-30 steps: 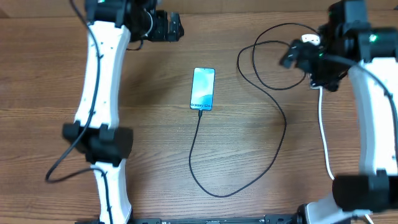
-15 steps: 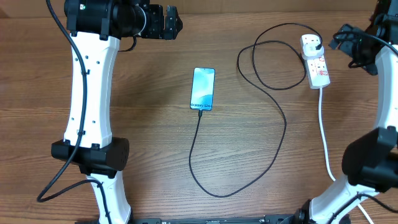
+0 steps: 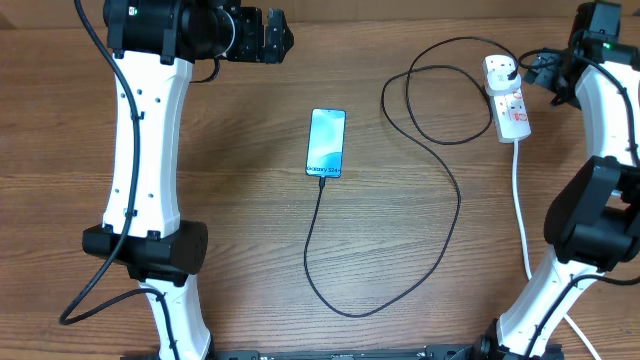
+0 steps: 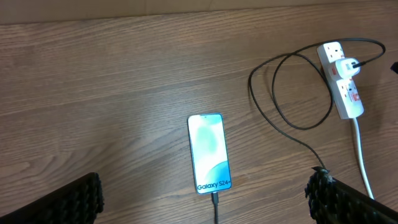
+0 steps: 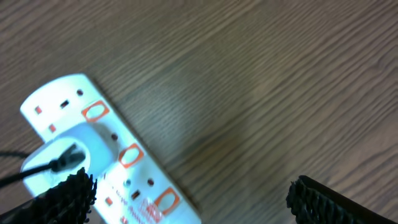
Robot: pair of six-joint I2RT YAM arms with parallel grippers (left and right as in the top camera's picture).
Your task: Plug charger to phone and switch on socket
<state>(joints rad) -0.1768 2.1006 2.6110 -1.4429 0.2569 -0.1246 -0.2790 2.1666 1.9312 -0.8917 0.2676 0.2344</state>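
Charging cable, long, thin and black (image 3: pixel 459 200), is sitting with its small tip in the lower end of the slim smartphone with the lit light-blue screen (image 3: pixel 326 142). The phone is lying flat mid-table on the brown wooden tabletop (image 3: pixel 230 250). The cable's slack is curling across the wood so nothing is pulling on the joint. Its other end is running into a white plug head (image 3: pixel 500 68) seated in the white oblong extension socket with red switches (image 3: pixel 510 105), near the table's far right corner, with a thick white cord (image 3: pixel 520 200) leaving its near end. The plugging looks done, so the switch is probably what is left; whether it is pressed I cannot tell.

The right gripper (image 3: pixel 548 72) is hovering just beside the socket, fingers (image 5: pixel 68 193) spread wide and carrying nothing, likely lining up for the switch. The left gripper (image 3: pixel 272 38) is waiting well apart at the far edge, likewise spread and empty.
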